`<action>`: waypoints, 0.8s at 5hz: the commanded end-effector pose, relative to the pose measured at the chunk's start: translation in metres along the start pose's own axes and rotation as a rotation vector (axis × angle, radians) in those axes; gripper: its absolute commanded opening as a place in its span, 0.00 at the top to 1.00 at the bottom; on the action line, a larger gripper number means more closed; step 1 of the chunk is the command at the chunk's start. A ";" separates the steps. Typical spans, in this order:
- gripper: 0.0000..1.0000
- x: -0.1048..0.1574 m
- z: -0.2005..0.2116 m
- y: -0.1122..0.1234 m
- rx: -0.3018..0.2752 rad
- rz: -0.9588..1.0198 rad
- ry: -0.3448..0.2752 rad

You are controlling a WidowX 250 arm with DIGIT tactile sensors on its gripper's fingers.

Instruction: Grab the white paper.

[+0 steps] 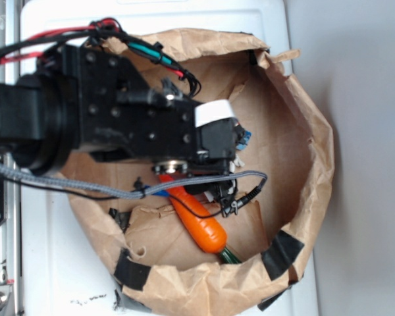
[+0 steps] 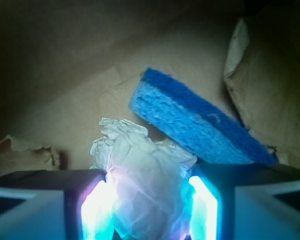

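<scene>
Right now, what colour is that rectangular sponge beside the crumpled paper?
Blue sponge, clearest in the wrist view.

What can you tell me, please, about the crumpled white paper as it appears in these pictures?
The crumpled off-white wad of thin paper is lumpy and deeply wrinkled, with ragged folded edges at its top. In the wrist view it sits between the two jaws of the black gripper, whose inner faces glow against its sides; whether they press it yet is unclear. It rests on the brown paper bag's floor, just in front of the blue rectangular sponge. In the exterior view the arm hides nearly all of it.
</scene>
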State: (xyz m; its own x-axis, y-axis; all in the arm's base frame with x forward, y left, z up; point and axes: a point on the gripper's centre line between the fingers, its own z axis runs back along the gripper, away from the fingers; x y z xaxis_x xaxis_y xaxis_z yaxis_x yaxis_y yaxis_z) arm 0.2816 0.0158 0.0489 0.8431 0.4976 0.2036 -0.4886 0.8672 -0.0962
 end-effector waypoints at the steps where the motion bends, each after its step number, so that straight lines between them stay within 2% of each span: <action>1: 1.00 0.024 0.079 0.000 -0.135 -0.002 0.035; 2: 1.00 0.018 0.116 0.002 -0.199 -0.032 -0.038; 3: 1.00 0.008 0.124 0.004 -0.176 -0.062 -0.056; 4: 0.60 -0.002 0.114 0.003 -0.084 -0.173 -0.092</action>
